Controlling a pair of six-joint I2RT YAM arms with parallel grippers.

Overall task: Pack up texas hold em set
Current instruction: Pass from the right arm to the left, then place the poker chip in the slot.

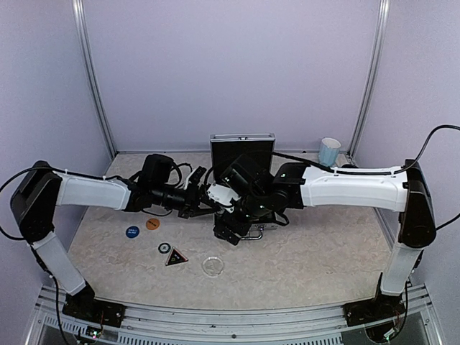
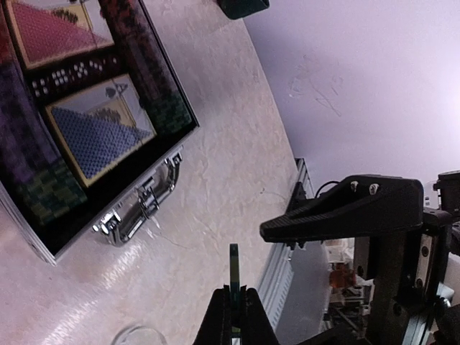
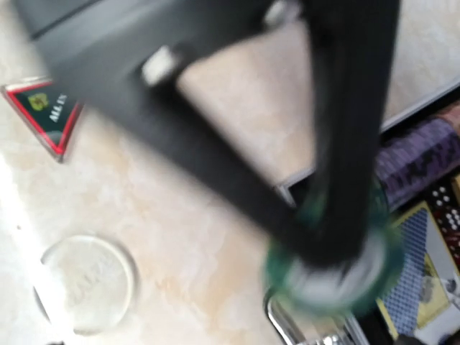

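Note:
The silver briefcase [image 1: 242,147] stands open mid-table with its lid upright. In the left wrist view it [image 2: 43,244] shows chip rows, a red card deck [image 2: 54,32] and a blue card deck [image 2: 97,133]. My left gripper [image 1: 207,207] [image 2: 234,291] is shut on a thin green chip [image 2: 233,262] seen edge-on above the table, in front of the case. My right gripper [image 1: 224,231] [image 3: 327,248] is wide open and empty by the case's front corner. A blue disc [image 1: 132,231], orange disc [image 1: 152,223], black triangle [image 1: 176,257] [image 3: 43,108] and clear disc [image 1: 212,267] [image 3: 83,284] lie on the table.
A small dark ringed disc [image 1: 164,248] lies beside the triangle. A light-blue mug [image 1: 329,152] stands at the back right. The case's metal handle [image 2: 140,205] faces the front of the table. The two grippers are close together in front of the case.

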